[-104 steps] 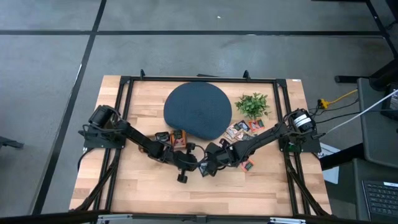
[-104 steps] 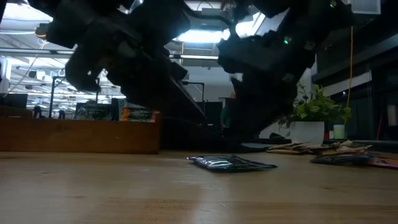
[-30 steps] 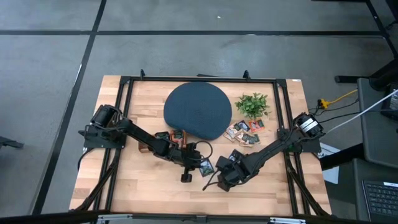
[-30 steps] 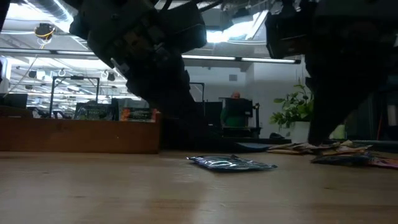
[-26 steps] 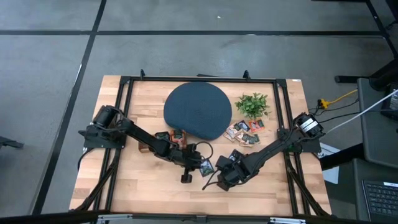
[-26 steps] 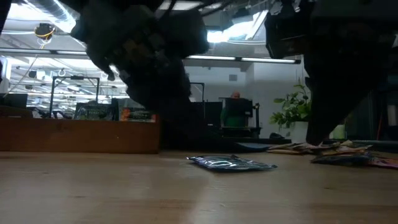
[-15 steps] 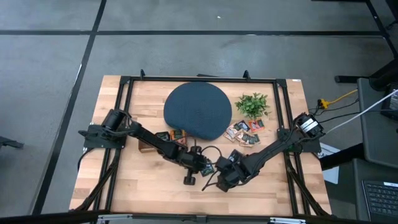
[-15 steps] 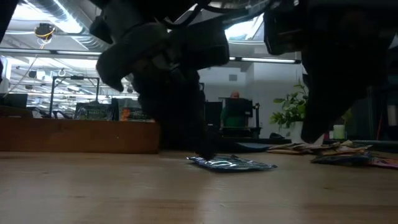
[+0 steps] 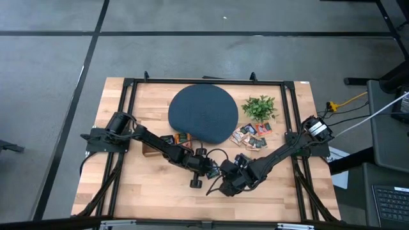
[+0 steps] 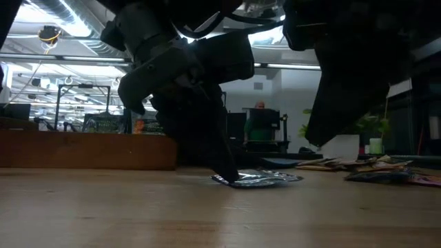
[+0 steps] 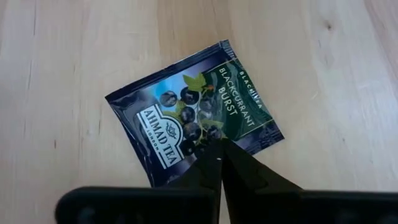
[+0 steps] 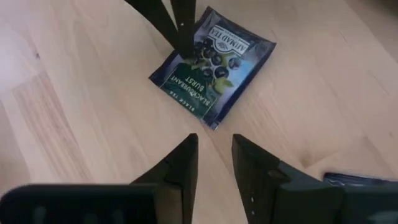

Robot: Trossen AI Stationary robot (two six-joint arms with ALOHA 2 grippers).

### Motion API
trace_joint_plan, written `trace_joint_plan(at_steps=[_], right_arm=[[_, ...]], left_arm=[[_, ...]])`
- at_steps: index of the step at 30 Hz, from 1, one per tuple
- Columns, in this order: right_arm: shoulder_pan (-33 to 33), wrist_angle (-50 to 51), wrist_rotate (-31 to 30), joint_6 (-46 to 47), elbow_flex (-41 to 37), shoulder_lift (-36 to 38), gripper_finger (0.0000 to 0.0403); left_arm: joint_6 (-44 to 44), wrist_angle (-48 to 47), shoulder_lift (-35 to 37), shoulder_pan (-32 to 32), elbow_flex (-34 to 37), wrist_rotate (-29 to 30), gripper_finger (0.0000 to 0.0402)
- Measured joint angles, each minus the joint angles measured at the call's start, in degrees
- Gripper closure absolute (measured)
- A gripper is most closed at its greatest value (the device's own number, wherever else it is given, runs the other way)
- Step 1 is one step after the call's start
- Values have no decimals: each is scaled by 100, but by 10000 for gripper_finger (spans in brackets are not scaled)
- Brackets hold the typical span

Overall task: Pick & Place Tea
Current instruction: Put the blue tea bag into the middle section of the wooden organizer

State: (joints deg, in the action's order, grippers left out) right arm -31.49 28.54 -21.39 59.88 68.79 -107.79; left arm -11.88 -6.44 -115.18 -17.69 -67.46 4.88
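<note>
Left wrist view puts us right on the action: a dark blackcurrant sachet (image 11: 194, 121) lies flat on the bare wooden tabletop (image 11: 323, 74), and the left hand (image 11: 219, 155) has its fingers pressed together into one point, tip down on the packet's face, not gripping it; that looks like pinning or nudging a thing too flat to pinch from above; from the high view the sachet (image 9: 213, 171) sits between the two arms, near the front of the tabletop, well apart from the round dark disc (image 9: 203, 114); the right hand (image 12: 214, 149) hovers just beside the packet's edge, fingers parted with nothing between them, likely waiting to take that edge; more sachets (image 9: 250, 135) lie beside the small plant (image 9: 260, 107).
</note>
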Motion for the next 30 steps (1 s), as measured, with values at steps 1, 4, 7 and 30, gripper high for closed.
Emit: trace_joint_plan(at_steps=[1, 4, 7, 30], right_arm=[[15, -39, 7, 78, -24, 0, 295], [80, -403, 48, 235, -215, 0, 271], [164, -900, 110, 394, -485, 0, 243], [547, -3316, 757, 737, -1650, 4, 236]], left_arm=[[-29, -2, 0, 0, 0, 8, 400], [-80, -9, 1, -22, 0, 30, 400], [-83, -13, 0, -29, 0, 37, 399], [-86, 184, -2, -31, 13, 149, 399]])
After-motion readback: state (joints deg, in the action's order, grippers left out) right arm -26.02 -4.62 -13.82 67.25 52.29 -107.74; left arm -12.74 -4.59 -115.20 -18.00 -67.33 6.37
